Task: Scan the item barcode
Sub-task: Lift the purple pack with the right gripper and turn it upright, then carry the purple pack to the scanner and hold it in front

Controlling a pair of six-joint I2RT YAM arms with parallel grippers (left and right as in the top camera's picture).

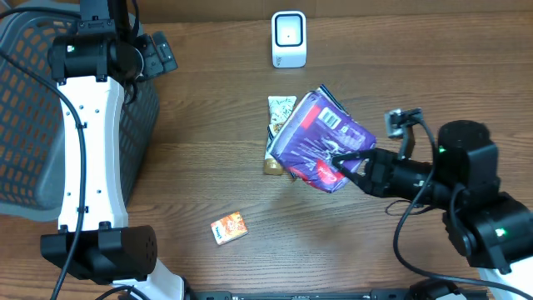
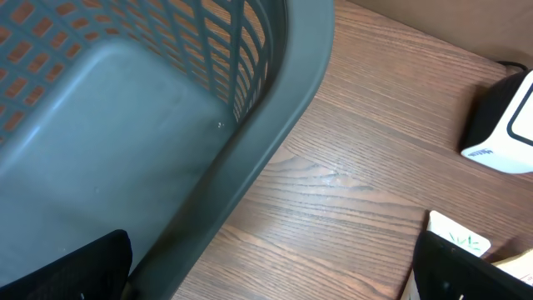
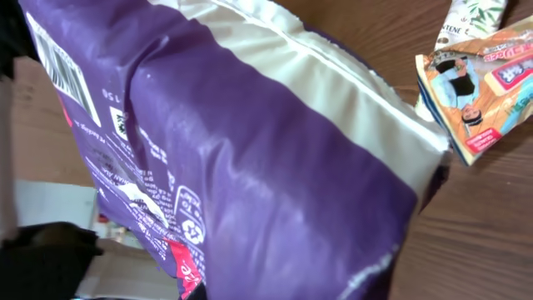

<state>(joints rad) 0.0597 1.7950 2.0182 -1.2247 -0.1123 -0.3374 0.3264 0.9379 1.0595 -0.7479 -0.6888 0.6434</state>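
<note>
Purple bag [image 1: 316, 137], lower corner btwn R fingers [image 1: 356, 154]

The brown wood-grain table [image 1: 208, 125] is carrying a grey plastic mesh basket [image 1: 21, 100] far left; a white boxy scanner [image 1: 289, 39] far centre; a small orange carton [image 1: 228, 227] near.

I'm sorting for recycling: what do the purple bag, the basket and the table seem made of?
Purple bag: glossy plastic film, judging by creases and sheen. Basket: matte grey plastic, moulded lattice walls. Table: wood or wood-look laminate; grain shows, which is unclear.
</note>
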